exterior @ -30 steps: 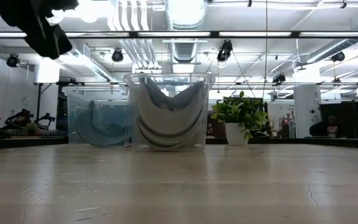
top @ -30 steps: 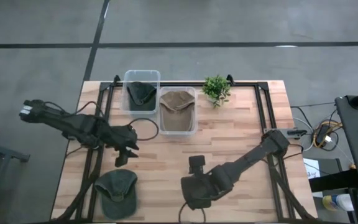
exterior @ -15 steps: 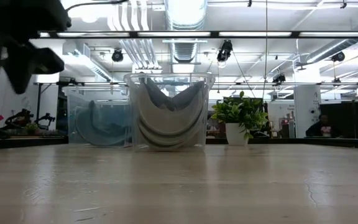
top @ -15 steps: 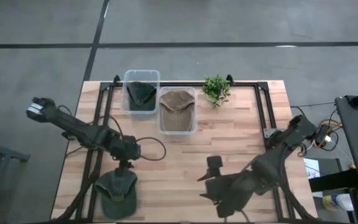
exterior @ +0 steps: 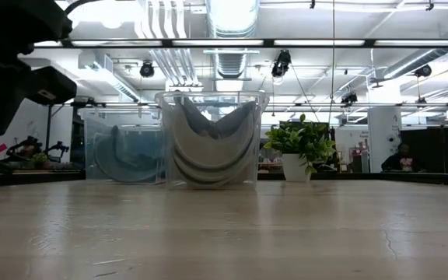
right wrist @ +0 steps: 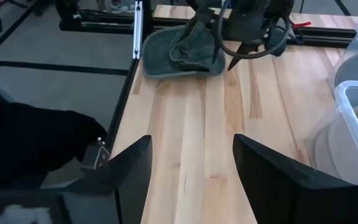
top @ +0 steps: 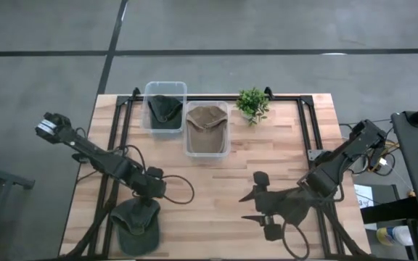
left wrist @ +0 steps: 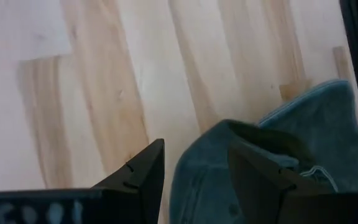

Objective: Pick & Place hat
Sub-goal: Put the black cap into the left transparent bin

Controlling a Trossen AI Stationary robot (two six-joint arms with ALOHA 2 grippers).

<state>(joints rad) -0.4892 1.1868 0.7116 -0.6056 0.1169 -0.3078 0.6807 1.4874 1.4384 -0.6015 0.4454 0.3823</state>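
Note:
A dark green hat (top: pixel 135 226) lies flat near the table's near left corner; the right wrist view also shows this hat (right wrist: pixel 179 48). My left gripper (top: pixel 149 196) is open, low over the hat's far rim (left wrist: pixel 229 134). Its fingers stand on either side of that rim in the left wrist view (left wrist: pixel 194 177). Contact does not show. My right gripper (top: pixel 252 206) is open and empty above the table's near middle (right wrist: pixel 191 165). It points toward the hat and the left arm (right wrist: pixel 244 22).
Two clear bins stand at the far side. One (top: pixel 165 107) holds a dark green hat, the other (top: pixel 207 130) a tan hat. A small potted plant (top: pixel 252 104) stands to their right. Black frame rails (top: pixel 122 138) run along the table's sides. Bare wood lies between the arms.
My left gripper has moved toward the table's near edge and come down to the green hat's far rim, staying open. My right gripper has swung from the near middle toward the table's right and turned to face left. The hat has stayed where it was.

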